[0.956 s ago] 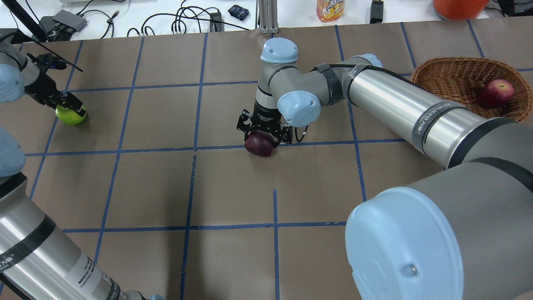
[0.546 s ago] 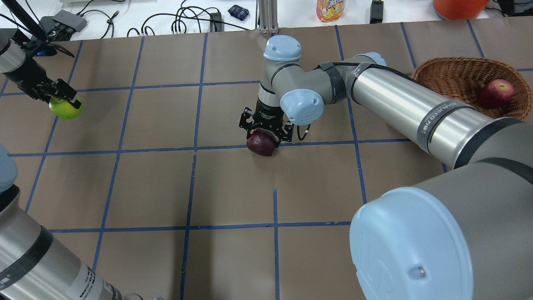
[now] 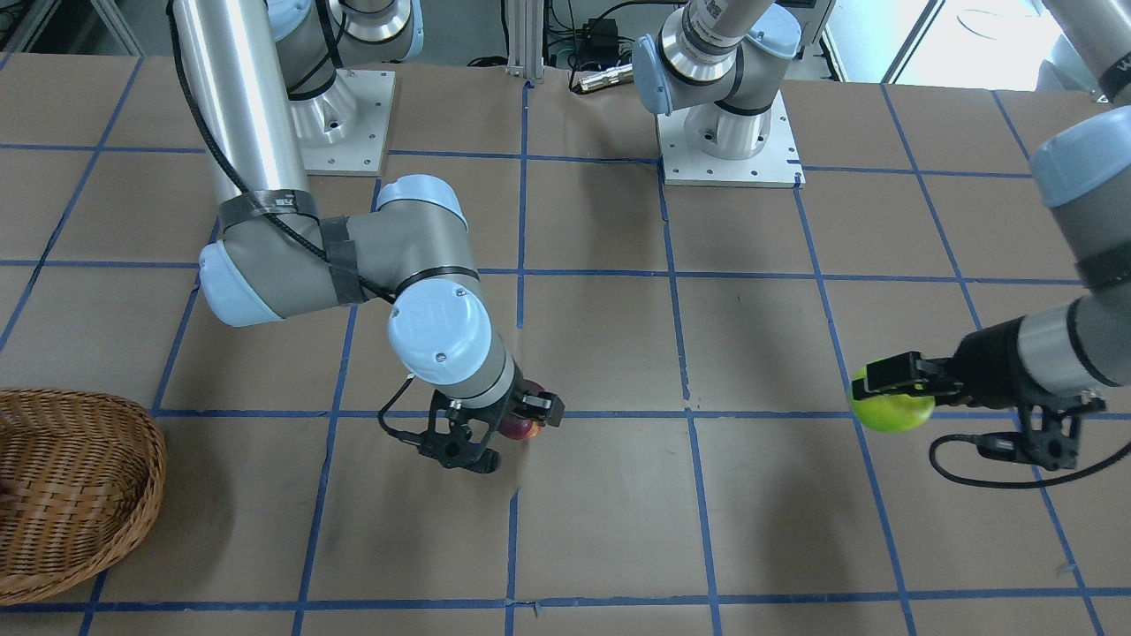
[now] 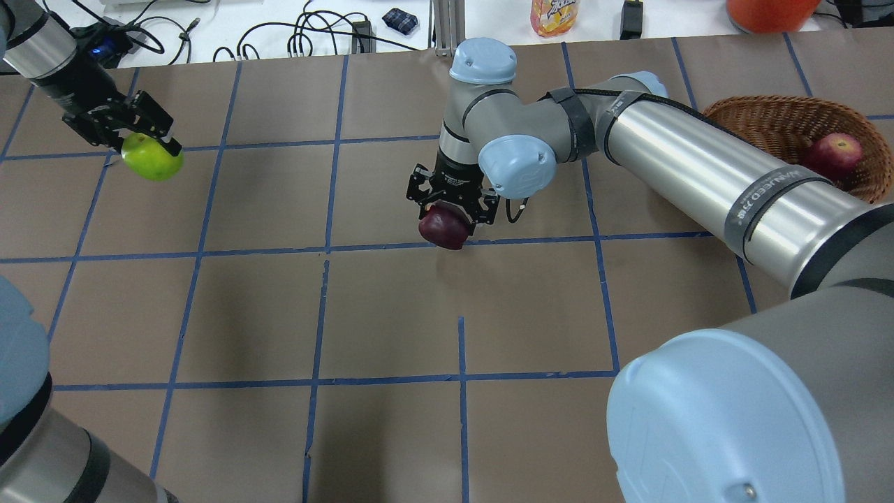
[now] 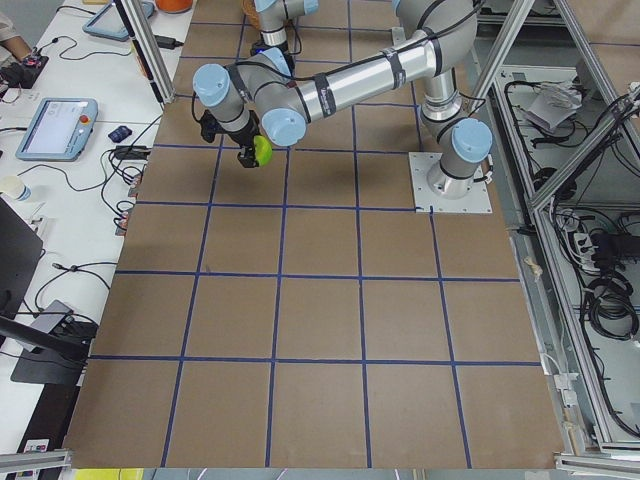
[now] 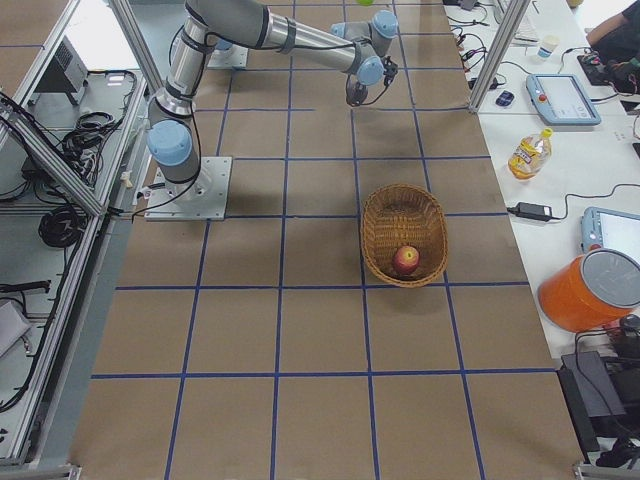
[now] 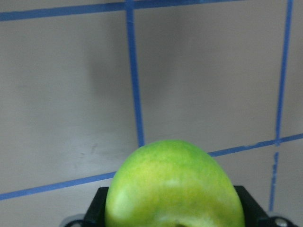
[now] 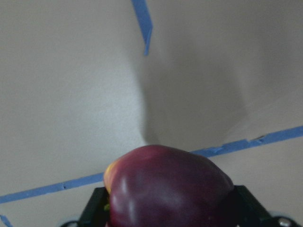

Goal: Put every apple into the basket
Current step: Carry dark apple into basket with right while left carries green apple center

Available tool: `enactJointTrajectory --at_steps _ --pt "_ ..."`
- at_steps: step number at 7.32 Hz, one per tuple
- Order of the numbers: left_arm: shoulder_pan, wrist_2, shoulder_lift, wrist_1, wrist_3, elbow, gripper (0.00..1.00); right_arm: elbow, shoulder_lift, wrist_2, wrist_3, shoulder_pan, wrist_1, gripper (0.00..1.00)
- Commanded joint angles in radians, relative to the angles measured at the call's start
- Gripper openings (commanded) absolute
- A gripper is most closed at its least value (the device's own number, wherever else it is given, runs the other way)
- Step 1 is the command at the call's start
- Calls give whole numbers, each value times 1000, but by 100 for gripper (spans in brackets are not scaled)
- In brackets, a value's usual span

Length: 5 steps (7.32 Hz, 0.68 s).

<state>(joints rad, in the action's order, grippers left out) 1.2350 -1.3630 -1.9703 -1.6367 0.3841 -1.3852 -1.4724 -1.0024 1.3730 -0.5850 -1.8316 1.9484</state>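
Upper left, the left gripper (image 4: 149, 148) holds the green apple (image 4: 155, 161) tight. In the middle, the right gripper (image 4: 452, 215) holds the purple apple (image 4: 442, 230) tight.

A brown table (image 4: 391, 314), ruled into squares by blue tape (image 4: 461, 349), filled the space. Along its far side ran a white bench (image 6: 590, 170) with a juice bottle (image 6: 528, 152), a screen pendant (image 6: 563, 98), black cables (image 4: 307, 35) and an orange bucket (image 6: 590, 292). Aluminium framing (image 5: 585, 148) and cable bundles (image 5: 605, 300) stood on the opposite side
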Motion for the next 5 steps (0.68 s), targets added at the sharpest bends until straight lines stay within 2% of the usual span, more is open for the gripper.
enactJointTrajectory --at_steps 1,2,3,4,5 --pt "79 156 65 8 -147 -96 0 10 -68 97 83 175 -42 0" --pt "172 165 65 50 -316 -107 0 15 -99 130 147 255 -45 0" --pt "310 147 48 198 -493 -113 0 21 -123 200 250 337 -55 0" --pt "433 34 27 353 -630 -120 0 35 -140 246 339 423 -59 0" --pt "524 12 1 417 -763 -130 0 37 -139 255 409 484 -78 0"
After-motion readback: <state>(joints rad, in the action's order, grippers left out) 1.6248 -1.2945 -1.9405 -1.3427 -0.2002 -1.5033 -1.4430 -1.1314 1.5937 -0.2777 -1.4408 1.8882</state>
